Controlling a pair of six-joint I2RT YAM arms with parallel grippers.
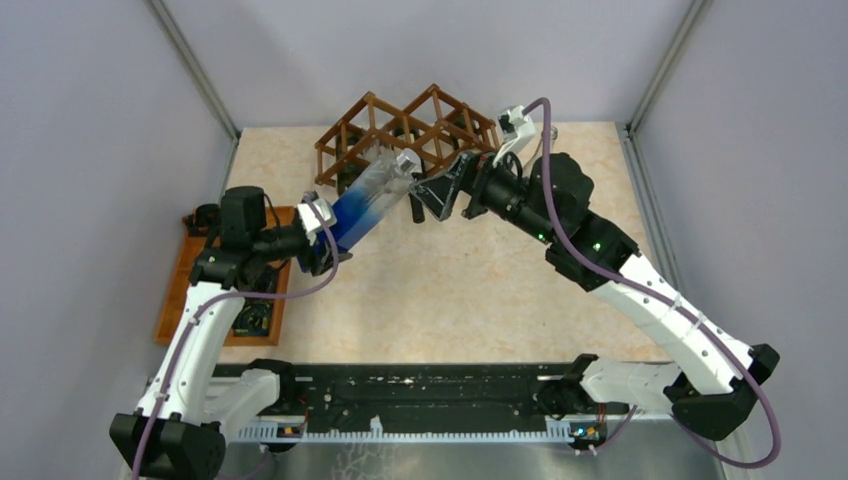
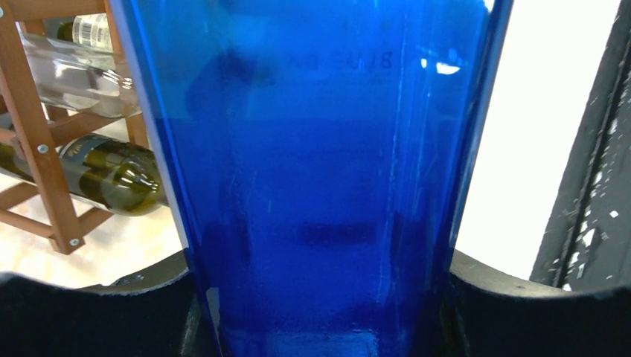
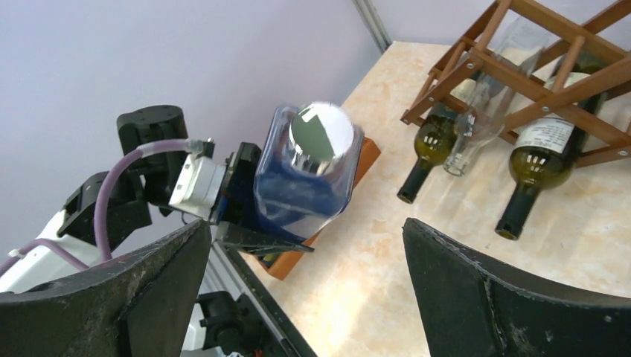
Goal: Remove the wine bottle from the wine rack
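Holds wine bottle (image 1: 365,200) just clear of wine rack (image 1: 400,125) in clamped left fingers (image 2: 521,312) | right fingers (image 3: 506,297) spread, empty | removal looks done

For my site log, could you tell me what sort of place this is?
Likely a robotics test cell: plain grey walls box in a marble-patterned table, two arms bolted at its edge, a wine rack as prop.

This is a robotics lab test cell. Plain pale-grey panel walls (image 1: 90,130) close in the beige stone-patterned tabletop (image 1: 480,290) on 3 sides, with metal posts (image 1: 192,65) at its far corners. 2 cabled robot arms, left arm (image 1: 195,335) and right arm (image 1: 660,305), rise from a black mounting rail (image 1: 420,395) along the near edge. The wine rack (image 1: 400,130) at the far edge and a wooden tray (image 1: 178,300) at the left edge sit among this hardware.
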